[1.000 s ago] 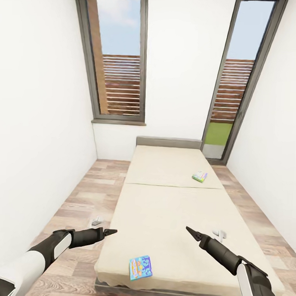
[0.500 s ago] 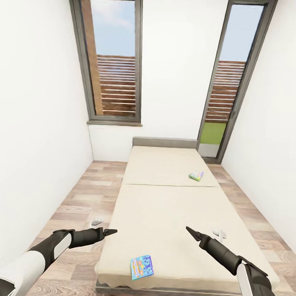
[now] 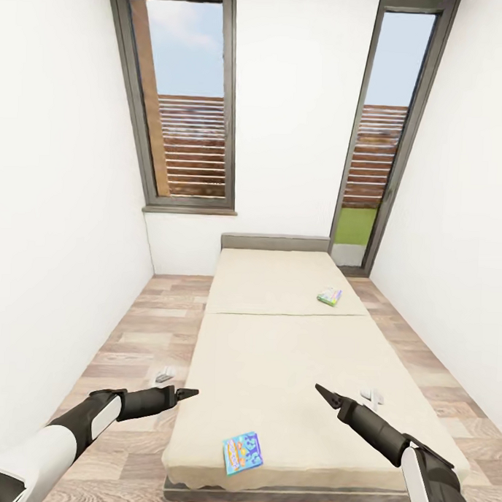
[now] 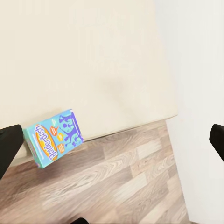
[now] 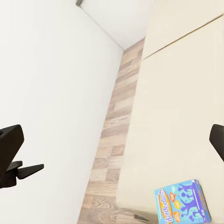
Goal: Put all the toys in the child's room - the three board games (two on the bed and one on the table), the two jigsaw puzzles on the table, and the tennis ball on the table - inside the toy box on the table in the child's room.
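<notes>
Facing the bed [image 3: 276, 354], with both board games unpicked, blue one [image 3: 243, 452] at 6 o'clock, green one [image 3: 329, 296] at 1, left gripper [image 3: 186, 392] and right gripper [image 3: 321, 391] spread empty.

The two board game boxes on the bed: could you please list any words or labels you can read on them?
Blue board game box near the foot of the bed: the title "Balderdash" on a yellow-orange band.
Green board game box farther up the bed: print too small to read.
</notes>
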`<state>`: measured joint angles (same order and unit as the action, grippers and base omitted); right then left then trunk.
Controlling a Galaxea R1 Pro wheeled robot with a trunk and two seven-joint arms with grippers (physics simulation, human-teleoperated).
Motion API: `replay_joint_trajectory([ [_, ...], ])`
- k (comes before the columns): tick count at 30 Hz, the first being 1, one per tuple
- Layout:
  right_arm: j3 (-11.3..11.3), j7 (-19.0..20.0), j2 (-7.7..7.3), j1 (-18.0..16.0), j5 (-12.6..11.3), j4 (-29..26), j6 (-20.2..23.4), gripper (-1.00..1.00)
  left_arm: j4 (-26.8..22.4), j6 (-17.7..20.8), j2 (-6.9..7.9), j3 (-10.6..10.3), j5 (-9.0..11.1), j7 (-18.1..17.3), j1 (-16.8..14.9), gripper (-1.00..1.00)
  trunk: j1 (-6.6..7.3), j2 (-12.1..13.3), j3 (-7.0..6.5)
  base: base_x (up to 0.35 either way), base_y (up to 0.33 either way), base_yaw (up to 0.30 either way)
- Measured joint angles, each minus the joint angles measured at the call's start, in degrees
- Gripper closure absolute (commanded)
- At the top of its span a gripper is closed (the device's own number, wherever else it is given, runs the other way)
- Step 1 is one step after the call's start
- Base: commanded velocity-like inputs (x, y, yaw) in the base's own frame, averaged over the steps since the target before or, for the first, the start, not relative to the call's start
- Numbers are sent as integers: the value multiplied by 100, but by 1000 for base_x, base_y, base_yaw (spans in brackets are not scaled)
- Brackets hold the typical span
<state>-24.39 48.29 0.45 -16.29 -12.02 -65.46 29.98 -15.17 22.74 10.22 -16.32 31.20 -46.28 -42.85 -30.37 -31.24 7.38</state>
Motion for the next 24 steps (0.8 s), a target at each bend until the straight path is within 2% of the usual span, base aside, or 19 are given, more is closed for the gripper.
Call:
replay_joint_trajectory([
  [24,0,-2,-5,0,2,0,0,-100,-6,26,14,9,28,-5,1,-100,0,0,-4,-4,10,-4],
])
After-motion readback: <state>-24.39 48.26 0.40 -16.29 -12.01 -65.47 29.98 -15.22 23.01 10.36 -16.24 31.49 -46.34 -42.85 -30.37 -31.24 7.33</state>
